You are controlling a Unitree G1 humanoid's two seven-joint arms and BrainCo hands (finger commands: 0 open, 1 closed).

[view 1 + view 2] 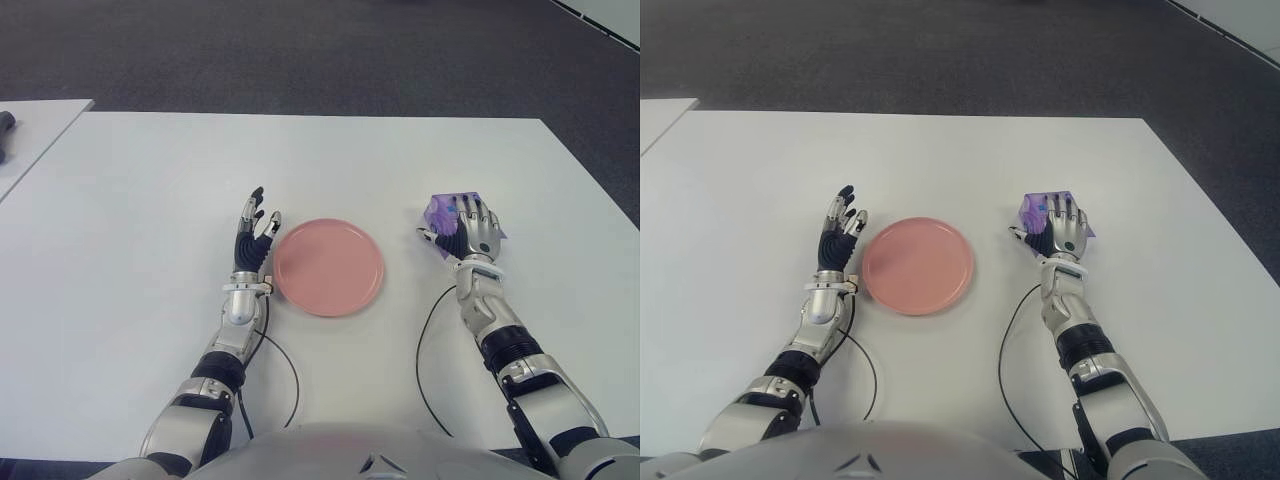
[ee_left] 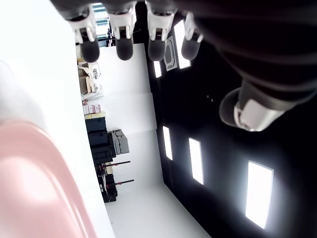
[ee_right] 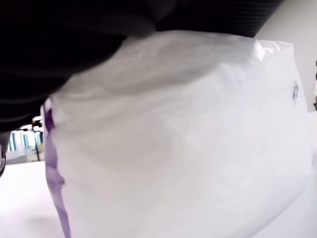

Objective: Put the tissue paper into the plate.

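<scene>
Counter: a big white counter point(image 1: 150, 200) holds all the things. A dark carpet floor point(image 1: 300, 50) shows past its far edge.

Plate: a round pink plate point(image 1: 328, 266) lies flat on the counter, between the two robot hands. Nothing is in it.

Tissue pack: the tissue paper is a soft pack point(image 1: 445, 212) in a white and purple wrapper. It sits on the counter to the right of the plate, well apart from it. It is not in the plate.

Right robot hand: the right robot hand point(image 1: 470, 230) is laid over the top of the tissue pack. Its fingers point(image 1: 478, 213) lie open over the pack and the thumb is at the side near the plate, so it is not holding the pack. In the right wrist view the white wrapper point(image 3: 188, 148) with a purple stripe fills almost everything, pressed right under the dark palm.

Left robot hand: the left robot hand point(image 1: 254, 232) is just beside the left edge of the plate. Its fingers point(image 2: 124, 47) are straight and spread, pointing away from the robot, and it holds nothing. The pink rim of the plate point(image 2: 44, 183) shows close by in the left wrist view.

Cables: thin black cables point(image 1: 285, 375) run along the counter from each wrist back to the robot.
</scene>
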